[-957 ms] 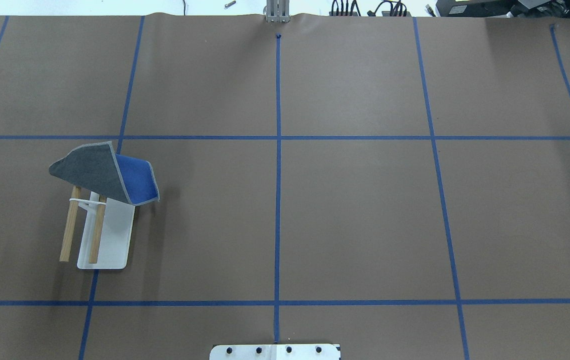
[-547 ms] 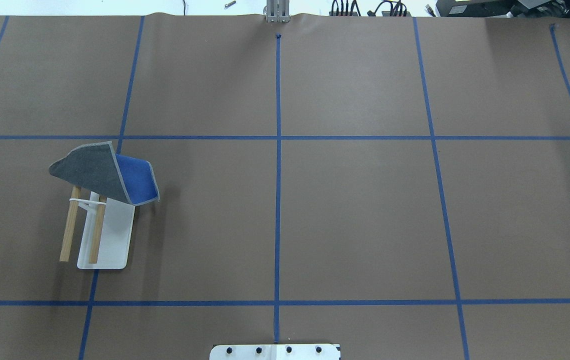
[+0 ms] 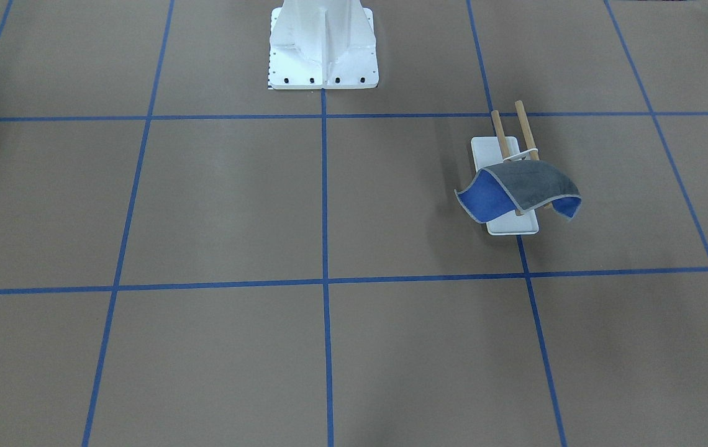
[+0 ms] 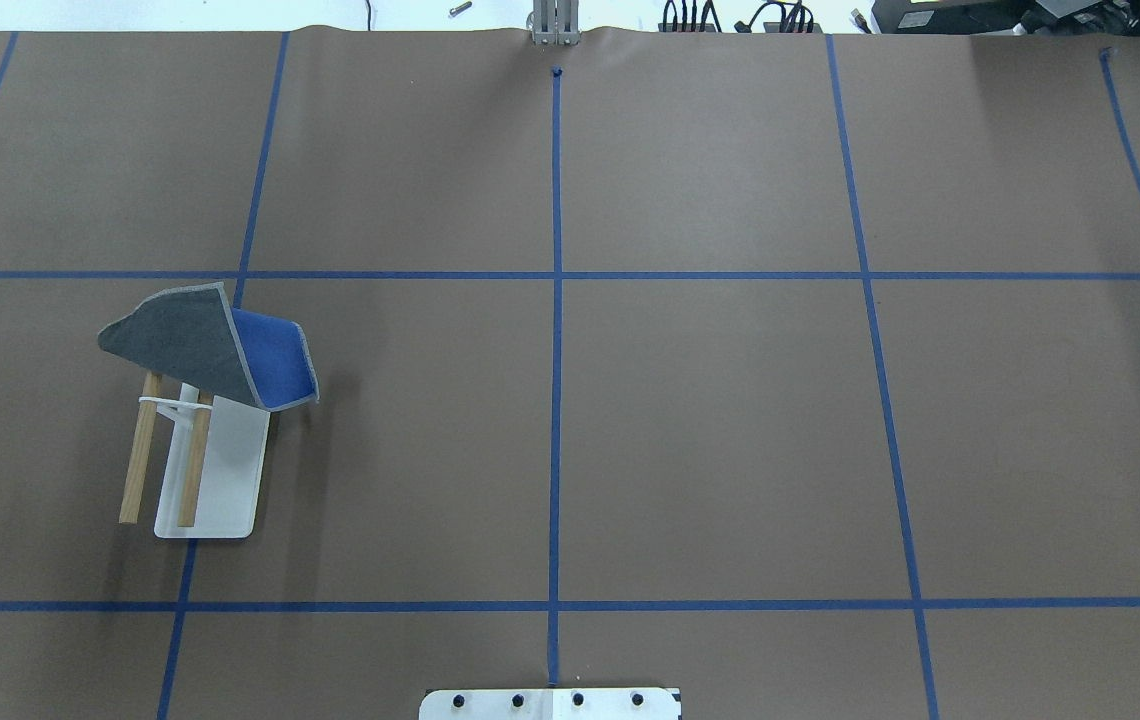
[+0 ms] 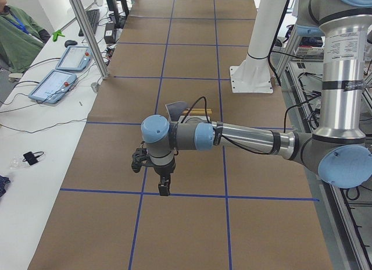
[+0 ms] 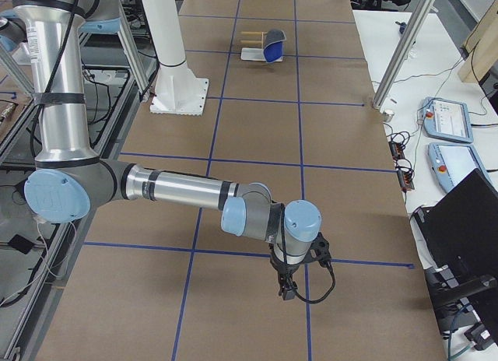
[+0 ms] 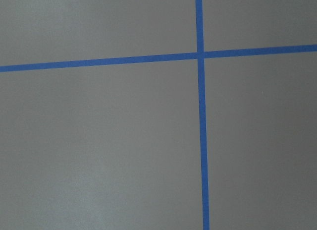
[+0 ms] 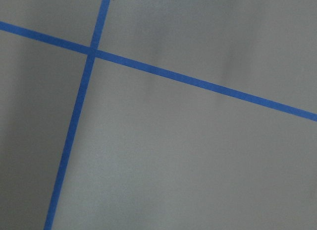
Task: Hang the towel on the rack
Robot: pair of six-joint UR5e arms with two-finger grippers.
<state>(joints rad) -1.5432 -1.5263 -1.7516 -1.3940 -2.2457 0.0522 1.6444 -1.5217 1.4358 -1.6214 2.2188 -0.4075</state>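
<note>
The towel [image 4: 192, 340], grey side up with its blue side [image 4: 275, 360] showing, is draped over the far ends of the rack's two wooden rods [image 4: 139, 455]. The rack's white base [image 4: 230, 480] stands at the table's left. In the front view the towel [image 3: 534, 185] hangs over both rods [image 3: 502, 127]. It also shows in the right side view [image 6: 272, 43]. My left gripper [image 5: 164, 188] shows only in the left side view, my right gripper [image 6: 286, 289] only in the right side view. Both are far from the rack; I cannot tell whether they are open or shut.
The table is covered in brown paper with a grid of blue tape [image 4: 556, 300]. The white robot pedestal [image 3: 323, 46] stands at the middle of the robot's edge. Both wrist views show only paper and tape [image 7: 200, 55]. Teach pendants [image 5: 58, 78] lie on the side bench.
</note>
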